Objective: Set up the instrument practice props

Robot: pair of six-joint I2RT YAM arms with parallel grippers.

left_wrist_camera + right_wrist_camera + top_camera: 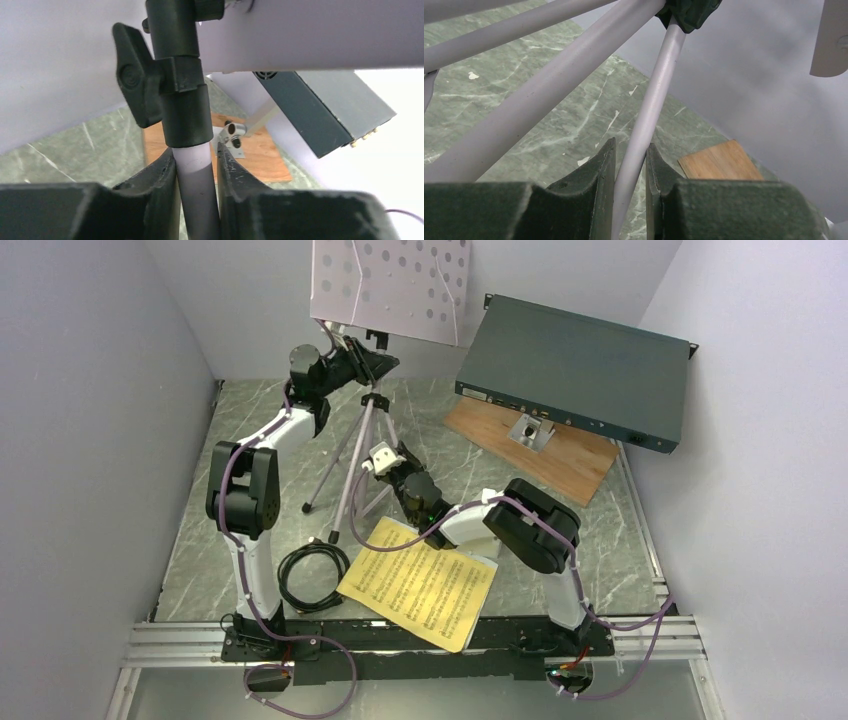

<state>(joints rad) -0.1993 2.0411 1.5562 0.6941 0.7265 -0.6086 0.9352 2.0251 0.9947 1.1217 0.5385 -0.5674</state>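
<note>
My left gripper (196, 154) is clenched on the music stand (392, 285)'s pole (195, 167) just under its black collar (186, 112). My right gripper (631, 148) pinches a tripod leg (659, 85). The stand rises toward the table (200, 540)'s far edge. Uneven pulls could tip it or fold a leg.

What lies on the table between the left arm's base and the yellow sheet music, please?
A coiled black cable lies there, right beside the near left corner of the sheet music; the top external view shows it.

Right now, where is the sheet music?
Top view: the sheet music lies flat at the table's near edge, between the coiled black cable and the right arm.
</note>
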